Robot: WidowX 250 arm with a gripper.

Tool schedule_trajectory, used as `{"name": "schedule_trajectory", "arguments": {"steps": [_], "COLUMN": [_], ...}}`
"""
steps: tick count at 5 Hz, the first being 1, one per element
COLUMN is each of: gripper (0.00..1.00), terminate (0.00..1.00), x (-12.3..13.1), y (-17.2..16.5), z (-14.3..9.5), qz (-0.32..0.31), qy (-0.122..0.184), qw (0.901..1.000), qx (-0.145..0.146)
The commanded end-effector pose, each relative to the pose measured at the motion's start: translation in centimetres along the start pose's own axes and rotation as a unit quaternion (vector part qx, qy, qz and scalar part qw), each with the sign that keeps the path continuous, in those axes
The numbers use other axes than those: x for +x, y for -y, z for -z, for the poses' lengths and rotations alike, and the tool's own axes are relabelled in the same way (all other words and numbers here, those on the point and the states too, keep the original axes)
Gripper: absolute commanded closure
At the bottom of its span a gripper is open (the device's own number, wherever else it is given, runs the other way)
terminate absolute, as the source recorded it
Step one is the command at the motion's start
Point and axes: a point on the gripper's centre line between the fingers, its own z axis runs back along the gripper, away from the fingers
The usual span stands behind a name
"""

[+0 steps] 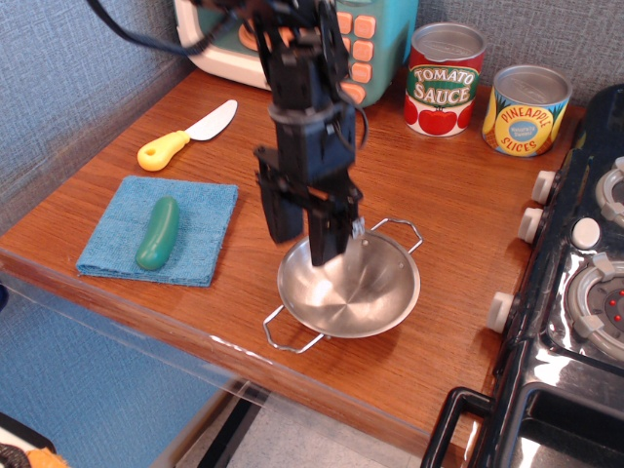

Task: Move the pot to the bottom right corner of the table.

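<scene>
Observation.image: gripper [305,226], jaws spread and empty, straddles the left rim of the pot [349,290].

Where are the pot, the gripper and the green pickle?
pot [366,297]: main camera view, inner wall of the bowl.
gripper [304,229]: main camera view, between the fingertips.
green pickle [157,232]: main camera view, middle of its body.

pot [356,292] near table [439,322] front edge, cloth [195,229] to its left, cans [445,78] behind
</scene>
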Motion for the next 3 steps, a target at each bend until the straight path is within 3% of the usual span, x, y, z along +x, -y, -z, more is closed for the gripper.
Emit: {"name": "schedule_trajectory", "arguments": {"steps": [1,2,3], "gripper": [0.0,0.0,0.0], "terminate": [0.0,0.0,0.0], "x": [-1.3,-1.6,-1.5], "y": [-2.2,-3.2,-4.3], "z": [-8.8,-9.9,-9.8], "qz": [-0.017,-0.039,-0.059], "qy": [0.107,0.118,0.112], "qw": [0.9918,0.9891,0.9894], "qx": [0.068,0.079,0.07]}}
